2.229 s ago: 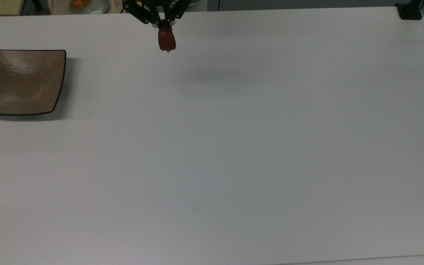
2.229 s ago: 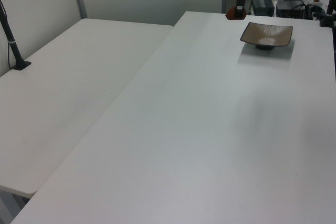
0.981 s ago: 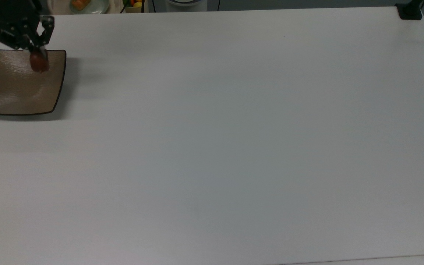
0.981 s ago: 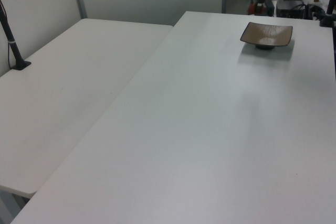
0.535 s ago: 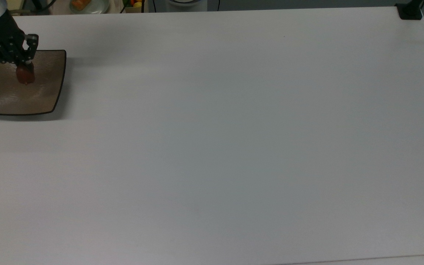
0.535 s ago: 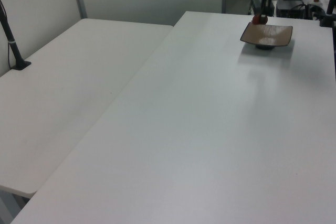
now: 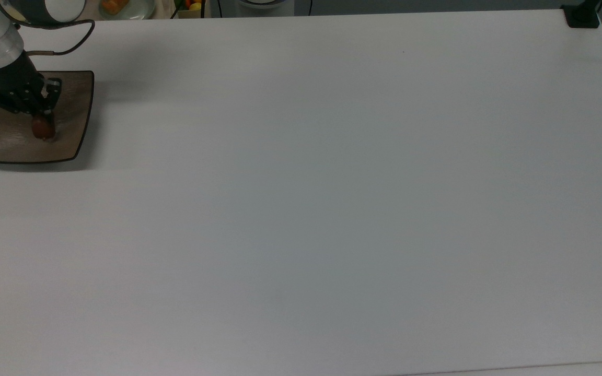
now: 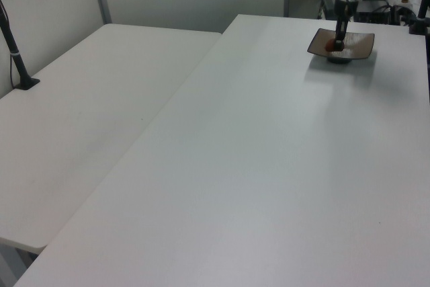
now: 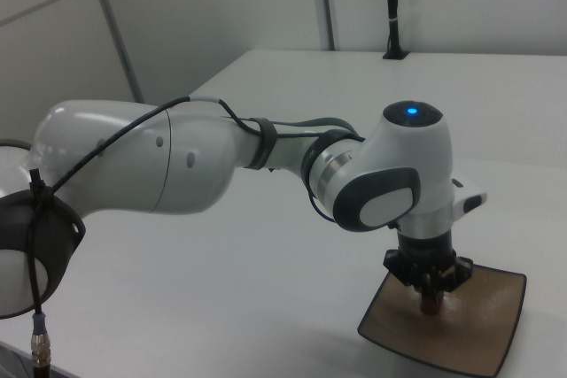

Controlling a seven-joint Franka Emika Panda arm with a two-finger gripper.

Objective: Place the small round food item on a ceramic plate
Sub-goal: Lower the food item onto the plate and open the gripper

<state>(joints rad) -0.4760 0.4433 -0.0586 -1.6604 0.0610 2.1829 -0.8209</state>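
Observation:
The ceramic plate [image 7: 73,99] is square and tan-brown with a dark rim, and it lies at the top view's far left edge of the white table. My gripper [image 7: 43,127] hangs straight down over the plate's middle, shut on the small round food item [image 7: 42,129], a dark red-brown lump. The right view shows the item [image 9: 431,306] held low, at or just above the plate [image 9: 489,307]. In the left view, the gripper [image 8: 338,42] and item [image 8: 330,45] are over the plate [image 8: 359,44] at the table's far end.
A round pale plate [image 7: 141,10] with an orange food piece [image 7: 113,6] sits beyond the table's far edge, next to some fruit [image 7: 194,5]. A black post base [image 7: 582,15] stands at the top view's right corner. A second table [image 8: 80,132] adjoins in the left view.
My gripper carried the food item from the table's far edge leftward in the top view to above the plate, then lowered it toward the plate's middle. The plate has not moved.

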